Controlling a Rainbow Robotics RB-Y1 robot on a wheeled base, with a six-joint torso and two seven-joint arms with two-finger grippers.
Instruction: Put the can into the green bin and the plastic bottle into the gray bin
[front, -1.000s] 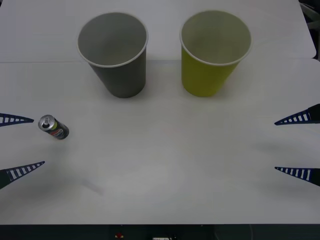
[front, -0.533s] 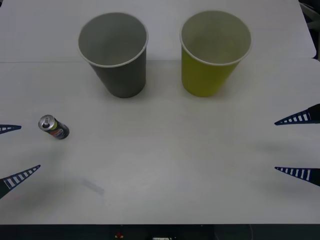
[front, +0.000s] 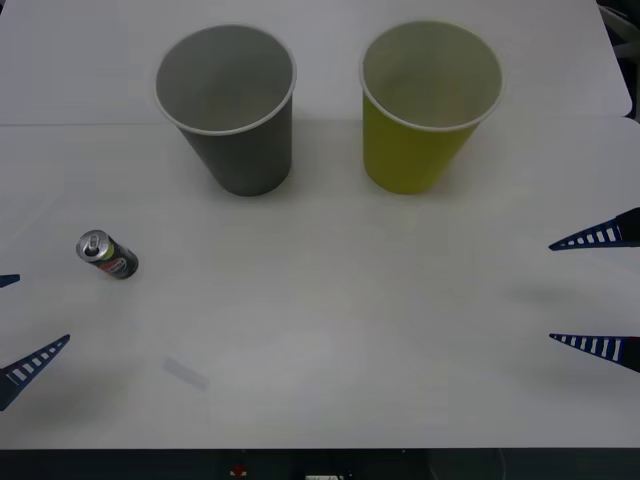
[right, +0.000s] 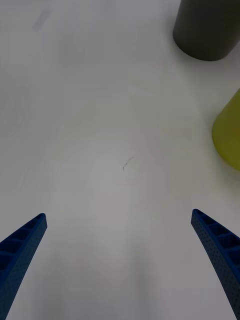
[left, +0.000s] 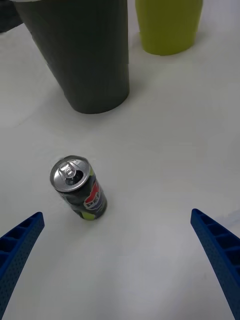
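Observation:
The can (front: 107, 255) stands on the white table at the left, small and dark with a silver top; the left wrist view shows the can (left: 80, 187) upright and free. My left gripper (front: 20, 320) is open at the left edge, just short of the can and not touching it. Behind stand the gray bin (front: 228, 105) and, to its right, the green bin (front: 425, 105), both upright. My right gripper (front: 597, 291) hangs open at the right edge, holding nothing. The plastic bottle is out of view. The left wrist view also shows the gray bin (left: 80, 55) and green bin (left: 169, 25).
A faint gray mark (front: 185, 373) lies on the table (front: 330, 330) near the front left. The table's front edge runs along the bottom of the front view. In the right wrist view the gray bin's base (right: 207, 27) and green bin's side (right: 230, 132) stand beyond bare tabletop.
My left gripper has drawn back toward the left edge, away from the can. The can, both bins and the right gripper have stayed put.

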